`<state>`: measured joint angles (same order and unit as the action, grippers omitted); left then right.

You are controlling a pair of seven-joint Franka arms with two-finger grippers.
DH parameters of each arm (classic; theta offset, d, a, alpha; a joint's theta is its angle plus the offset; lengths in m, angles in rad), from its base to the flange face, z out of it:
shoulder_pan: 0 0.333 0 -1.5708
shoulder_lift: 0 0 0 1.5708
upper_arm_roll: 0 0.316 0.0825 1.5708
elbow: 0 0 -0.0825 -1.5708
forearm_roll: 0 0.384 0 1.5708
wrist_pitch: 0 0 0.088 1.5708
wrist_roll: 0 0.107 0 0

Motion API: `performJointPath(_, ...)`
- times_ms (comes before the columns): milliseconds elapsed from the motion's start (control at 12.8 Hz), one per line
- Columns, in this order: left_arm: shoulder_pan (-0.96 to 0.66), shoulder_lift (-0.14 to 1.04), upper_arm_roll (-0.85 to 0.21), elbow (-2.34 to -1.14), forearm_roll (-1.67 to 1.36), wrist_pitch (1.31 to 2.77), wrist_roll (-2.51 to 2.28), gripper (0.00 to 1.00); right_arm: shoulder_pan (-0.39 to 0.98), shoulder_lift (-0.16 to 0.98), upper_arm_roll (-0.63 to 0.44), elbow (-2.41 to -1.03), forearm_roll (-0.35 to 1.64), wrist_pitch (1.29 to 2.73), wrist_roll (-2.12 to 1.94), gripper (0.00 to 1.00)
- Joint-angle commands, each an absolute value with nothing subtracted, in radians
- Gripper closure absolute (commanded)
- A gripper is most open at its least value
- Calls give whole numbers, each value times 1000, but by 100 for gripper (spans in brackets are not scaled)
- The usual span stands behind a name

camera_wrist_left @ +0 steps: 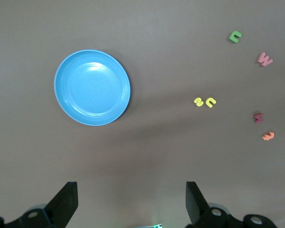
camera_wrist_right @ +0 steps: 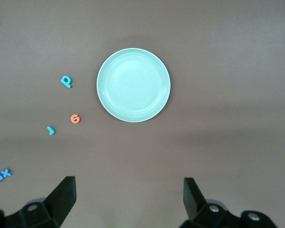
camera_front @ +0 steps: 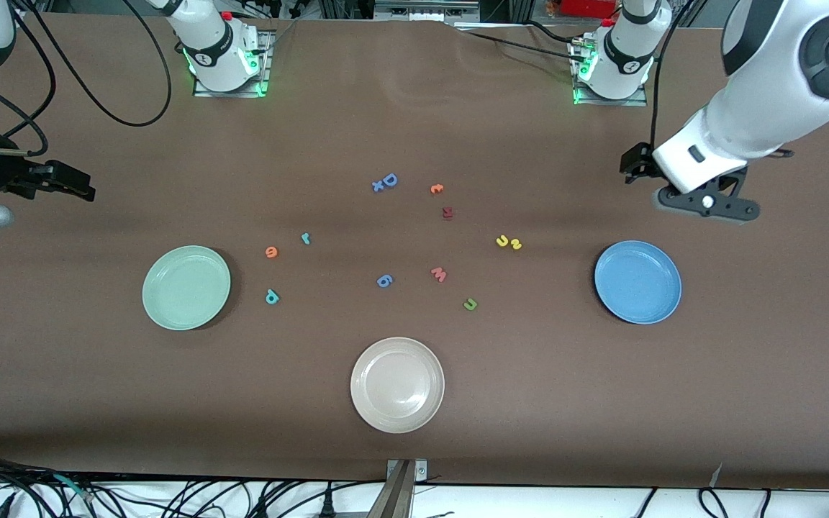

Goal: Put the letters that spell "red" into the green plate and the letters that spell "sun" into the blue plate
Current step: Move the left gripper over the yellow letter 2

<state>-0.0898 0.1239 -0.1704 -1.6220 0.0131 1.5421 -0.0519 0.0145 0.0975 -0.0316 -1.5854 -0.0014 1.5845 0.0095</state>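
Six task letters lie on the table mid-way between the ends: orange e (camera_front: 271,252), teal r (camera_front: 305,238) and teal d (camera_front: 272,296) beside the green plate (camera_front: 186,287); yellow u (camera_front: 503,241) close beside yellow s (camera_front: 516,245), and green n (camera_front: 470,304), nearer the blue plate (camera_front: 637,281). One beige plate (camera_front: 397,384) sits by the front edge. Left claw (camera_wrist_left: 132,199) and right claw (camera_wrist_right: 129,197) hang released over the table's ends.

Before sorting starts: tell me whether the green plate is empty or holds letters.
Empty: the green plate shows a bare mint surface in the front and right wrist views.
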Motion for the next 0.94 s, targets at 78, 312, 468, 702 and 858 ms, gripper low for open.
performJointPath(78, -133, 235, -170, -1583, -11, 1621, 41, 0, 15, 97, -35, -1582, -3, 1571, -6, 0)
performJointPath(312, -195, 255, -170, -1679, -6, 1728, 63, 0, 15, 97, -35, -1583, -3, 1552, -8, 0)
performJointPath(468, -235, 258, -186, -1787, 1, 1878, 80, 0, 18, 100, -35, -1591, -3, 1566, -6, 0)
performJointPath(702, -242, 279, -192, -1902, 2, 2054, 226, 0, 21, 117, -34, -1589, 3, 1580, -3, 0)
performJointPath(858, -247, 314, -192, -1940, 2, 2126, 323, 0, 25, 127, -31, -1589, 11, 1578, -3, 0)
